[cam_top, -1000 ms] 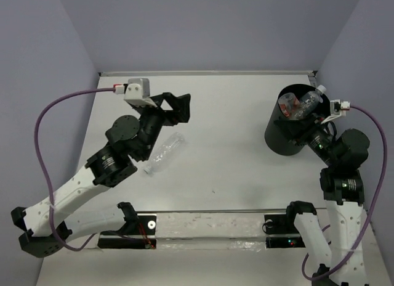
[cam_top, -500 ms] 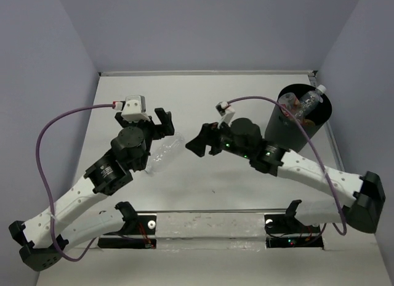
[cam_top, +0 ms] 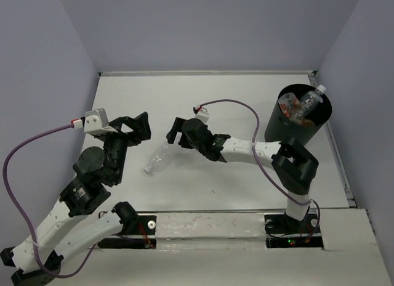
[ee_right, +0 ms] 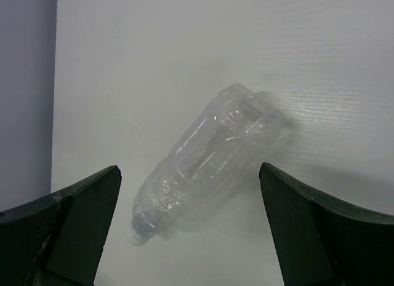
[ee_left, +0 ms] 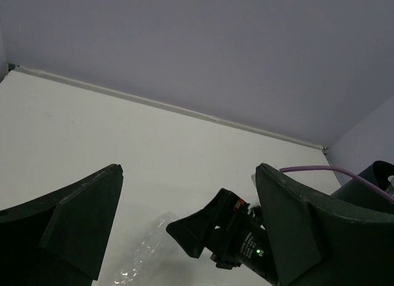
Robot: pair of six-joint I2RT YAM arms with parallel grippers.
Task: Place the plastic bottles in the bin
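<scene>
A clear, label-less plastic bottle (cam_top: 158, 158) lies on its side on the white table, cap toward the near left. It fills the middle of the right wrist view (ee_right: 203, 159) and shows low in the left wrist view (ee_left: 140, 254). My right gripper (cam_top: 173, 131) is open just beyond the bottle's base; its jaws stand wide on either side of the bottle without touching it (ee_right: 189, 169). My left gripper (cam_top: 136, 122) is open and empty, left of the bottle (ee_left: 188, 169). The black bin (cam_top: 283, 138) stands at the far right with several bottles (cam_top: 300, 103) inside.
The right arm (cam_top: 246, 151) stretches across the middle of the table from its base toward the left. The right gripper body (ee_left: 228, 233) lies between my left fingers' line of sight. Grey walls close in the table at the back and on both sides.
The right arm has swung from the bin across to the lying bottle, gripper open. The left arm has drawn back to the left, away from the bottle.
</scene>
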